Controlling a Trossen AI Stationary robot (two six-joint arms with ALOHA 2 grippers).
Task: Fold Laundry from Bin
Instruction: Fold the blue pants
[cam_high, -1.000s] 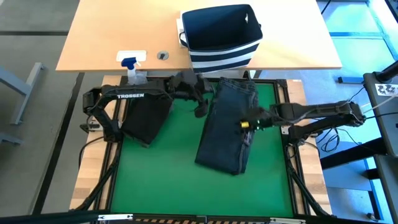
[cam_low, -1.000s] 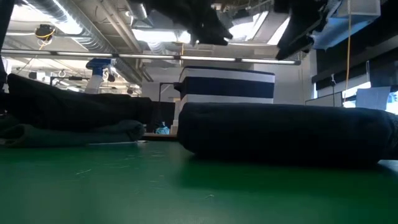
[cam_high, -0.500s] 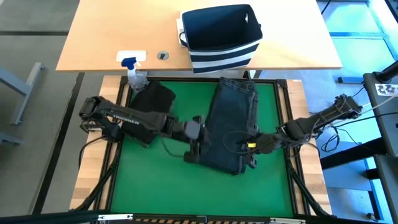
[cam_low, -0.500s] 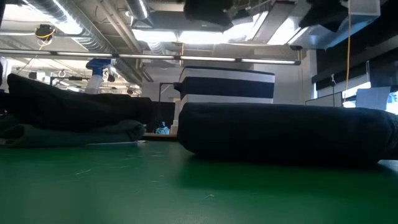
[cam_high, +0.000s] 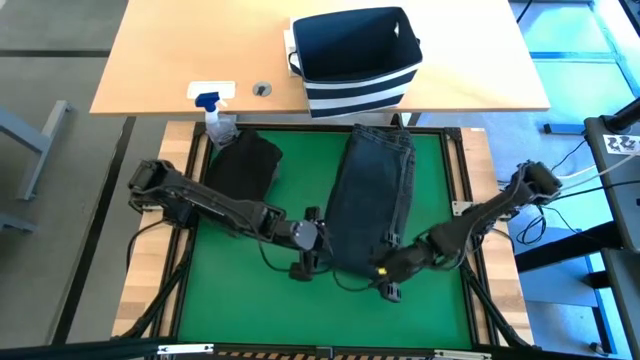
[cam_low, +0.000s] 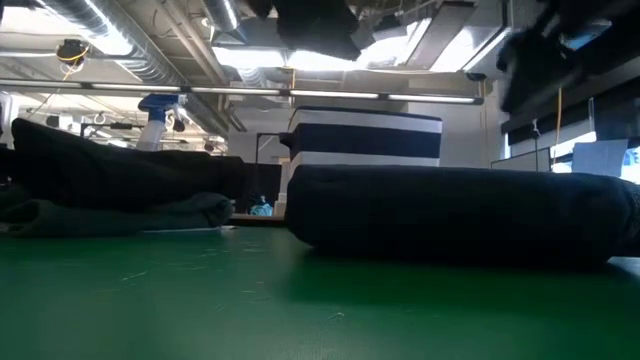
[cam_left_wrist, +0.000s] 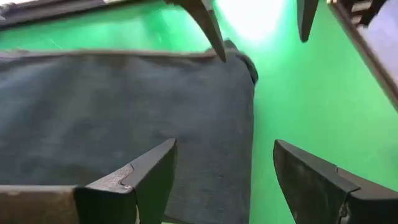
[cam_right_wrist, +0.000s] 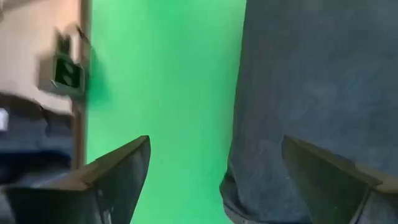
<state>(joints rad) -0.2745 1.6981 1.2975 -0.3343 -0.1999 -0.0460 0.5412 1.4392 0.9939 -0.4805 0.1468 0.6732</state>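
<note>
The folded dark garment (cam_high: 371, 205) lies lengthwise on the green mat (cam_high: 250, 300), its far end near the bin (cam_high: 355, 58) on the wooden table (cam_high: 170, 55). My left gripper (cam_high: 303, 262) sits at its near-left corner, fingers (cam_left_wrist: 134, 180) spread and empty, the cloth edge between them. My right gripper (cam_high: 385, 283) sits at the near-right corner, fingers (cam_right_wrist: 323, 174) likewise apart, holding nothing. A second folded garment (cam_high: 243, 165) rests beside a spray bottle (cam_high: 215, 115).
</note>
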